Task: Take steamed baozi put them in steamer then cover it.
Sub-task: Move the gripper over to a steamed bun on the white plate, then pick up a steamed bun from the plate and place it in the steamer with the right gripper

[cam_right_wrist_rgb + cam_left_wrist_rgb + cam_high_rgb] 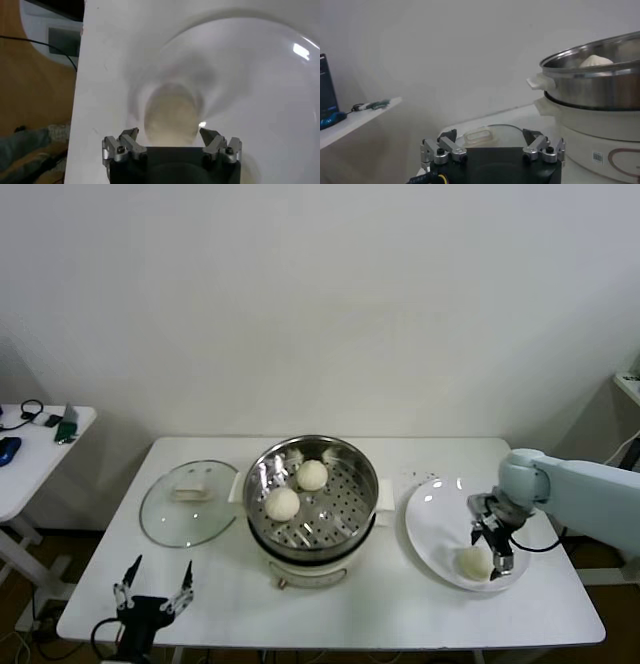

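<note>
The steel steamer (340, 529) stands mid-table on its white base with two cream-white baozi (312, 474) (282, 503) on its perforated tray. Two more baozi (471, 563) lie on the white plate (435, 514) to the right. My right gripper (490, 546) is open just above one of them, its jaws standing either side of it in the right wrist view (172, 117). The glass cover (190, 504) lies flat left of the steamer. My left gripper (152, 586) is open and empty at the table's front left corner. The steamer (600, 85) and the cover's handle (479, 136) show in the left wrist view.
A small white side table (30, 454) with cables and gadgets stands at the far left. A white wall is behind the table. The plate sits near the table's right edge.
</note>
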Motion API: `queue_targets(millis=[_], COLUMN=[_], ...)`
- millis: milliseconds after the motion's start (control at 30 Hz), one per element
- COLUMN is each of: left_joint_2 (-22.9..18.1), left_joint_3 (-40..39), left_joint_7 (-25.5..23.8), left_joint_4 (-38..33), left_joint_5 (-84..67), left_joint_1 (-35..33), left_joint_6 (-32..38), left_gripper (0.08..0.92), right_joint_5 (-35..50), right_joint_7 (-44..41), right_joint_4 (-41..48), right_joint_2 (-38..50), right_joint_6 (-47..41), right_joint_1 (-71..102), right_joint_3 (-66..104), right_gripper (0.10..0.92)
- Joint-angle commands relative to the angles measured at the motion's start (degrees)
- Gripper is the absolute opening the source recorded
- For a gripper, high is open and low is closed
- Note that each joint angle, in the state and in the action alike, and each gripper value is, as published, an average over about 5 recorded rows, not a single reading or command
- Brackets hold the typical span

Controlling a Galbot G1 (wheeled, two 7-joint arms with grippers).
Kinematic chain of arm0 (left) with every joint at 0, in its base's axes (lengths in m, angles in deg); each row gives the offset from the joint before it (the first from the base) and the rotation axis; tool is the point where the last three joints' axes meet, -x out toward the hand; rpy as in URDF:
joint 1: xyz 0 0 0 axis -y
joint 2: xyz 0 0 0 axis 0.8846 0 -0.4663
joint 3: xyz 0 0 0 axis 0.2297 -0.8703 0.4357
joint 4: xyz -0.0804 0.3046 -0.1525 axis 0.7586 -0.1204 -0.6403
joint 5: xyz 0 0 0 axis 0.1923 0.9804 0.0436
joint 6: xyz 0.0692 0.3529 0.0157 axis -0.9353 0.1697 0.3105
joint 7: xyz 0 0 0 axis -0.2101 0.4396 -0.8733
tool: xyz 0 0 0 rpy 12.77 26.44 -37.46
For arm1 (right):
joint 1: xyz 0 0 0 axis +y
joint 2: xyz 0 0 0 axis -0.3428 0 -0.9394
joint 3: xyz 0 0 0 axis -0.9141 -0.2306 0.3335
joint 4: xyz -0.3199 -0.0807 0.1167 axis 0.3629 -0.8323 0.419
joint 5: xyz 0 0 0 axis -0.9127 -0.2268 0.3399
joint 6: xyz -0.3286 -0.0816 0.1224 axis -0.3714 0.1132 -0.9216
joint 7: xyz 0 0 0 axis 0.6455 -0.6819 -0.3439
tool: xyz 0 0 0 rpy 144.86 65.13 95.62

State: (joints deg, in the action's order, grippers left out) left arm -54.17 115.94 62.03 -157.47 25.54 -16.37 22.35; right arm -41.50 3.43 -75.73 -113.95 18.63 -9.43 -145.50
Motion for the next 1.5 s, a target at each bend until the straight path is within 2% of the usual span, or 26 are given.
queue_targets(millis=[33,133,367,633,767,900,1167,1500], left_joint_2=[-0.06,-0.08,-0.06,-0.1,-0.07,-0.07,-0.09,0.06], left_joint_3=[0.02,0.14,0.35,0.41,0.33,0.19,-0.18,-0.42], left_joint_7=[-0.01,0.0,0.0,0.01,0.0,0.0,0.02,0.22], left_joint_4=[0.23,0.34,0.4,0.32,0.21,0.01,-0.62,-1.07], left_joint_5=[0.03,-0.01,-0.1,-0.2,-0.22,-0.16,-0.02,-0.11], left_joint_1=[-0.1,-0.17,-0.26,-0.32,-0.3,-0.31,-0.55,-0.93], left_joint_6=[0.11,0.21,0.33,0.41,0.43,0.49,0.69,0.77], left_gripper=[0.823,0.823,0.823,0.823,0.823,0.823,0.823,0.823], right_joint_5=[-0.6,-0.65,-0.51,-0.1,-0.9,-1.84,-3.6,-3.47], right_joint_7=[-0.13,-0.29,-0.4,-1.45,-3.7,-5.56,-9.46,-10.28], right_joint_4=[1.77,2.23,2.6,1.19,-1.21,-2.29,-2.62,-8.93], right_joint_2=[-2.12,-2.65,-3.17,-2.53,-4.14,-8.52,-17.23,-28.16], right_joint_6=[0.27,0.5,0.7,2.37,7.37,16.8,32.75,36.82], right_joint_1=[1.34,1.29,1.29,-3.34,-13.22,-25.12,-36.31,-35.72], right_joint_3=[0.21,0.15,0.16,-0.97,-5.36,-10.52,-8.84,-1.93], right_gripper=[0.823,0.819,0.744,0.721,0.716,0.717,0.72,0.721])
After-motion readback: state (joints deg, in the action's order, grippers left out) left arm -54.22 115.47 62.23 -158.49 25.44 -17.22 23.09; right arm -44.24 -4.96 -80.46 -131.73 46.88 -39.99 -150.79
